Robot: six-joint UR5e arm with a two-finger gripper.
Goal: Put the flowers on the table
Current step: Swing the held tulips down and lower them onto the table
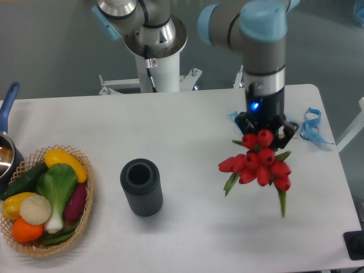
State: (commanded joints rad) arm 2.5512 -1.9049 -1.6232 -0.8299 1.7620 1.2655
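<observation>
The flowers [259, 165], a bunch of red tulips with green leaves, hang blooms toward the camera over the right part of the white table [193, 227]. My gripper [263, 126] is right behind the blooms, pointing down, with dark fingers showing either side of the top tulips. It appears shut on the bunch, whose stems are hidden behind the blooms. I cannot tell whether the bunch touches the tabletop.
A dark ribbed cylinder vase [141, 187] stands at the table's centre-left. A wicker basket [85, 213] of vegetables sits at the left front, with a pot [7, 149] beside it. Blue ribbon [310, 125] lies near the right back edge.
</observation>
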